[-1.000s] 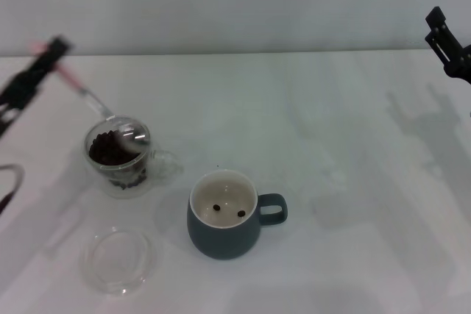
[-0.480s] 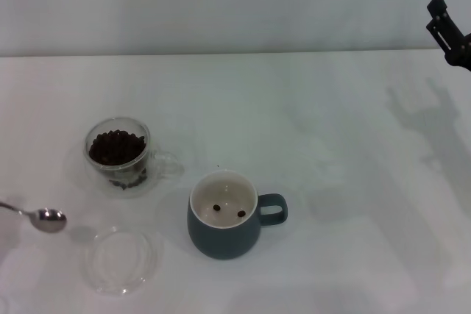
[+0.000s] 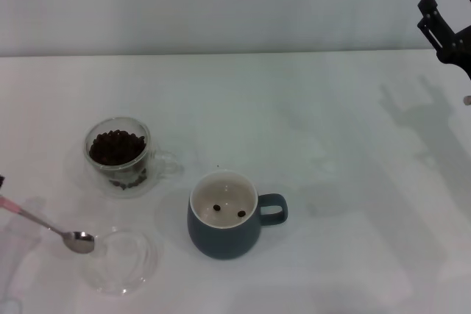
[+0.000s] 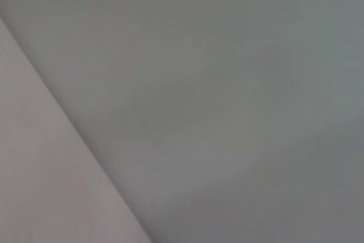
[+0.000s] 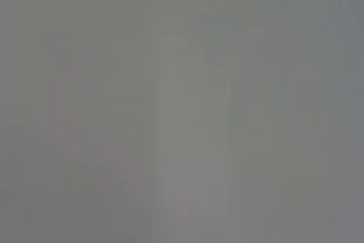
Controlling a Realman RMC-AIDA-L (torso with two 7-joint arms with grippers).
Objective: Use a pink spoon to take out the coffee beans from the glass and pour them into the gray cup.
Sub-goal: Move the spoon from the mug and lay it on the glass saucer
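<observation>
White tabletop (image 3: 309,108) spreads before me under a pale wall. Near its left edge my pink spoon (image 3: 51,230) is held slanted in my left claw, its metal bowl just beside a flat clear glass dish (image 3: 119,260). Behind them stands the glass (image 3: 119,156), heaped with coffee beans (image 3: 115,148). Nearby, the gray cup (image 3: 224,215) holds two beans. My right claw (image 3: 446,33) hangs raised at the far right; it is wide open, but whether the left claw is apart or together, I cannot tell.
</observation>
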